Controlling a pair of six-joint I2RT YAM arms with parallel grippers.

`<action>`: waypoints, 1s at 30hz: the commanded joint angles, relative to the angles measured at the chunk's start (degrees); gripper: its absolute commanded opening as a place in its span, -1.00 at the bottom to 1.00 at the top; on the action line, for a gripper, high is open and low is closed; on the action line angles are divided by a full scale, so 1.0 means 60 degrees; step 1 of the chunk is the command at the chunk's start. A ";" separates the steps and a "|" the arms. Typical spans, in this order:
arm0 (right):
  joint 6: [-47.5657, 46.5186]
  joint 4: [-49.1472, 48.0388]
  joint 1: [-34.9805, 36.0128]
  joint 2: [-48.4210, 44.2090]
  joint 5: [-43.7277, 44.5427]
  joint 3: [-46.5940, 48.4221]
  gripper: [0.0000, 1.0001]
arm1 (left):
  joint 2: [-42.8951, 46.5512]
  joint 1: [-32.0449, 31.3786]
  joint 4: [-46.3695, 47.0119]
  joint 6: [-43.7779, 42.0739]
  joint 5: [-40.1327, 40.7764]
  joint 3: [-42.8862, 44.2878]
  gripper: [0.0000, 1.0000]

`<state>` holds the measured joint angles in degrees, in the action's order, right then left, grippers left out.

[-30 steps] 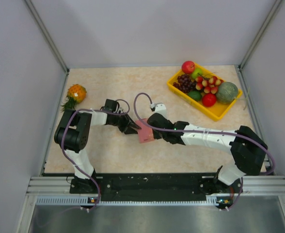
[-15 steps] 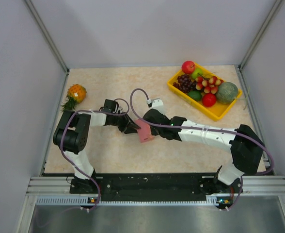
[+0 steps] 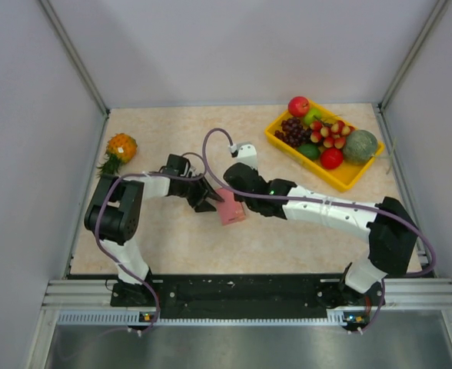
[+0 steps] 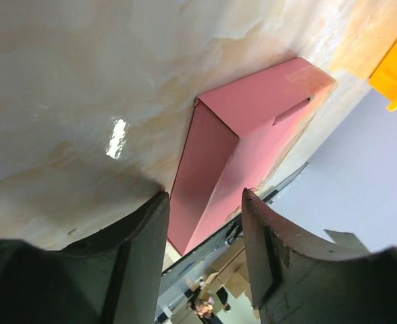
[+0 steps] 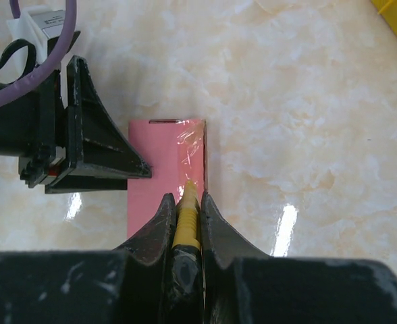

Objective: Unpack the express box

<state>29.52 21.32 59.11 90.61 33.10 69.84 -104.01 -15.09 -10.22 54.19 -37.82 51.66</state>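
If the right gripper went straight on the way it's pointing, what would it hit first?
The express box. The right gripper holds a yellow knife whose tip points at the taped strip on the box's top, so the blade would likely meet that first. I can't tell whether it is touching already.

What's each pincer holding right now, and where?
Right pincer grips the yellow knife by its body, tip on the express box. Left pincer straddles the box's end; clamping unclear.

Logging in from the remote station: I read this as a lab test cell. Grey panel walls (image 3: pixel 241 54) box in a marble-look table (image 3: pixel 172 131), with an aluminium rail (image 3: pixel 72 296) at 6 o'clock and a fruit tray (image 3: pixel 322 173) at 2 o'clock.
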 commanded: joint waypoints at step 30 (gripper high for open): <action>-0.0539 -0.3583 -0.2528 0.3123 -0.3350 0.1573 -1.00 | 0.1909 -0.1834 -0.0867 0.0426 -0.1592 -0.1400 -0.77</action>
<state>26.57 1.37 44.42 110.41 13.50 77.78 -91.88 -23.94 -24.51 46.04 -44.56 45.91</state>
